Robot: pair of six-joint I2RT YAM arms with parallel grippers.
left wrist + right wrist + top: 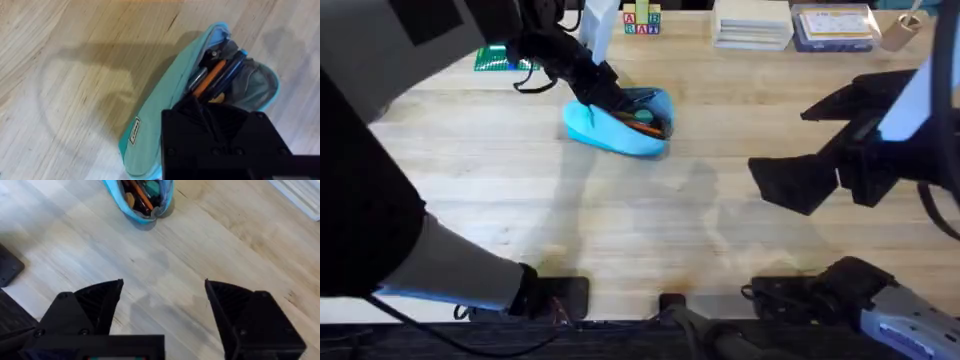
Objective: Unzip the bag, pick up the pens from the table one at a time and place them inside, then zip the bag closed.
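On the table (620,220), seen from overhead, the left arm reaches from 7 o'clock up toward 11 o'clock, and the left gripper (610,100) sits on the near-left edge of the bag (610,135). Its jaws are shut, but whether they are holding anything I cannot tell; its fingertips are hidden by its own black body. The bag lies at about 12 o'clock of the table's middle, unzipped, its mouth gaping toward 3 o'clock.

In the left wrist view the bag (155,120) is a light blue pouch with a small label on its side. Its open mouth shows grey lining and several pens (227,75), among them 1 orange and 1 dark blue, lying lengthwise inside. The left gripper (220,145) covers the bag's near end.

At 3 o'clock overhead, the right gripper (820,145) hangs above bare wood, well apart from the bag, its jaws wide. In the right wrist view the right gripper (164,305) has its 2 black fingers (100,300) spread far apart over the table (210,245), gripping nothing, and the bag (142,200) lies beyond, its open mouth showing orange and teal items.
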